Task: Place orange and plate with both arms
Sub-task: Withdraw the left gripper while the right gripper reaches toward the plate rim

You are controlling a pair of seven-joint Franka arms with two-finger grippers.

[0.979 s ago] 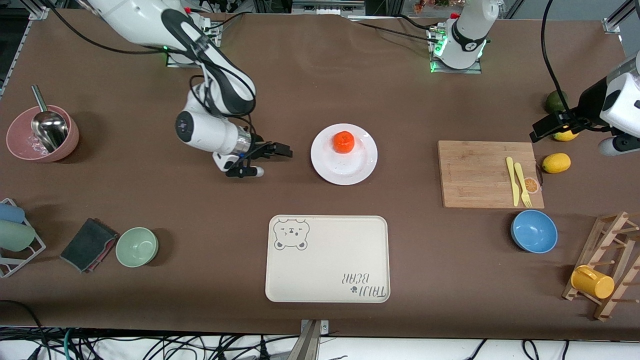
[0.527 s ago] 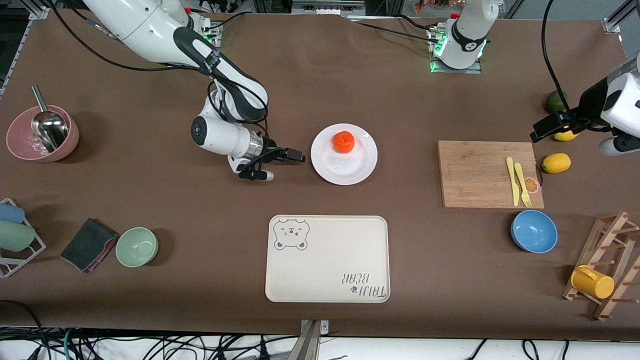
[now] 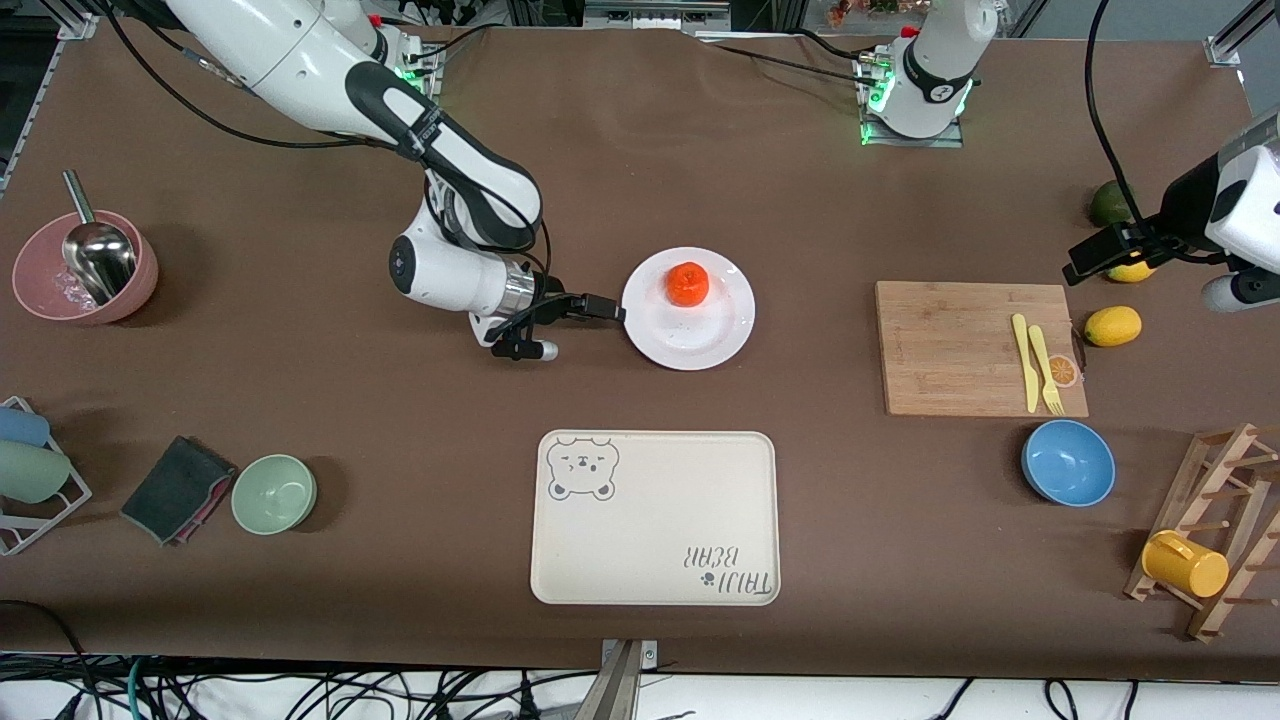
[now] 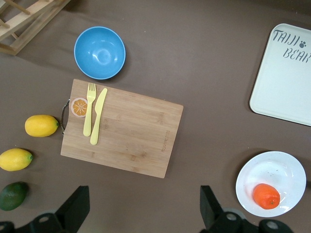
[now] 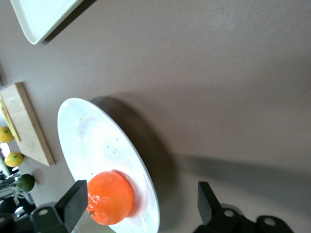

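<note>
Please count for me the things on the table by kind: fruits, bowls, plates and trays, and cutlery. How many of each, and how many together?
Fruits: 4 (orange, two lemons, green fruit)
Bowls: 3 (blue, green, pink)
Plates and trays: 2 (plate, tray)
Cutlery: 3 (fork, knife, ladle)
Total: 12

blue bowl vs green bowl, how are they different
The blue bowl looks wider than the green bowl. The blue bowl sits toward the left arm's end of the table, beside the wooden cutting board; the green bowl sits toward the right arm's end, beside a dark folded cloth. The green bowl also lies slightly nearer the front camera. Both stand upright and empty on the brown table.
</note>
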